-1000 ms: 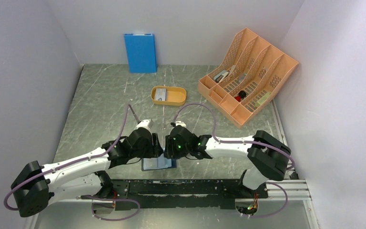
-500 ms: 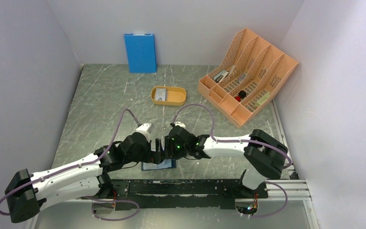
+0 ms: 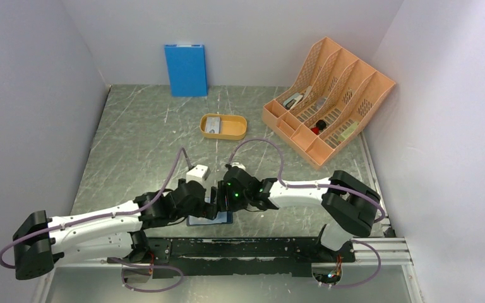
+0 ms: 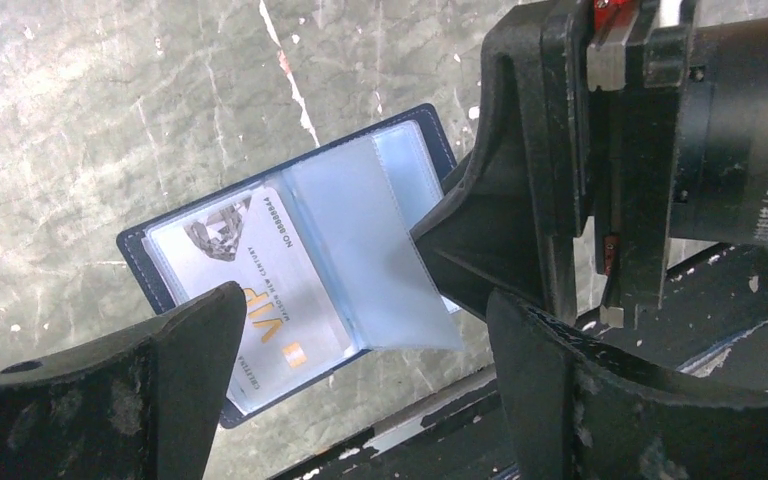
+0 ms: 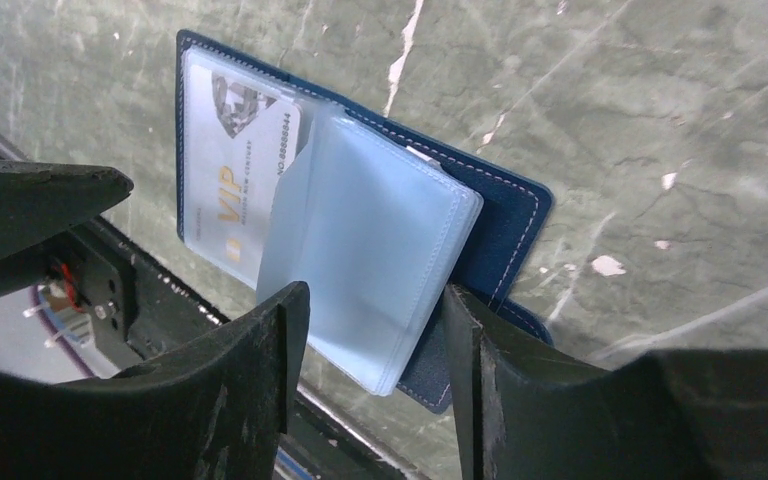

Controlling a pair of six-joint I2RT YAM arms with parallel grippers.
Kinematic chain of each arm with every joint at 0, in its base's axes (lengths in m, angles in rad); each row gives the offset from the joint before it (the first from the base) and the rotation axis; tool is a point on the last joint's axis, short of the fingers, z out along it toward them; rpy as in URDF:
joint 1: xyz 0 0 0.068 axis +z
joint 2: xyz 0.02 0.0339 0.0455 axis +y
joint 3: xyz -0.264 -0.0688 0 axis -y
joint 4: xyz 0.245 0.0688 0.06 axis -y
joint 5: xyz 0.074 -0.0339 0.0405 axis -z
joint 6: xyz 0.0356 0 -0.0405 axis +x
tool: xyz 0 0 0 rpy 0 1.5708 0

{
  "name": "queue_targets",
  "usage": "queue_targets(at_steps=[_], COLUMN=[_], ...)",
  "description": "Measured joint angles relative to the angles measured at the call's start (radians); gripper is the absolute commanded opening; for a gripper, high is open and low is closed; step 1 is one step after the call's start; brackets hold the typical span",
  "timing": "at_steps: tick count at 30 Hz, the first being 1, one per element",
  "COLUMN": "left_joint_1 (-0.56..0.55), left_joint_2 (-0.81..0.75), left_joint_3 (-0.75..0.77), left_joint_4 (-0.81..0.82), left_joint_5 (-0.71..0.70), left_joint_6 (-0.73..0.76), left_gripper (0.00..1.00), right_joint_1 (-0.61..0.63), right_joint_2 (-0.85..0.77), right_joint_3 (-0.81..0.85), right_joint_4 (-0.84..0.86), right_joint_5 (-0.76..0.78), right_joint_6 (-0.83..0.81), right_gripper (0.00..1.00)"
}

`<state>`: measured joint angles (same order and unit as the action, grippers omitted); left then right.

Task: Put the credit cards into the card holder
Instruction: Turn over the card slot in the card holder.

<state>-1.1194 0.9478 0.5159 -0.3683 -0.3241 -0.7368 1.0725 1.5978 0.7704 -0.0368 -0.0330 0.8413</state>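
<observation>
Orange tray beyond card holder

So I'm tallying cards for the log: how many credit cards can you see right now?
2: one VIP card inside the open card holder, one in the orange tray. Others may be hidden behind the clear pockets.

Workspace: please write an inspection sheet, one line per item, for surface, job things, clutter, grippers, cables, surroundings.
Surface: grey marbled table, scratched.
Job's things: card holder lies open at the near edge; a VIP card sits in its left pocket; another card lies in the orange tray.
Clutter: orange file rack with small items; blue panel against the back wall.
Grippers: left gripper open, empty; right gripper straddles the clear pocket leaves, grip unclear.
Cables: purple cables loop over both arms.
Surroundings: plain white walls.
</observation>
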Motion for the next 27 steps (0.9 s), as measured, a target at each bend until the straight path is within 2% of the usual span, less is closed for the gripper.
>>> queue_targets(at_steps=[8,13,27], left_joint_1=[-0.027,-0.031,-0.06], left_joint_2=[-0.205,-0.251,-0.05], left_joint_3=[-0.043,-0.048,-0.057], left_joint_4=[-0.068,-0.091,-0.078], left_joint_5=[-0.006,-0.001,0.032], left_joint_6=[-0.041,-0.068,-0.066], left_gripper=[0.97,0.97,0.95], right_joint_1=[-0.005,-0.006,-0.029], right_joint_2=[0.005,0.005,0.026], right_joint_3=[-0.004,-0.004,-0.006], right_joint_4=[0.041,0.057,0.088], right_joint_5=[-0.02,-0.02,-0.039], right_joint_6=[0.039,0.048,0.067], right_gripper=[0.56,0.56,0.56])
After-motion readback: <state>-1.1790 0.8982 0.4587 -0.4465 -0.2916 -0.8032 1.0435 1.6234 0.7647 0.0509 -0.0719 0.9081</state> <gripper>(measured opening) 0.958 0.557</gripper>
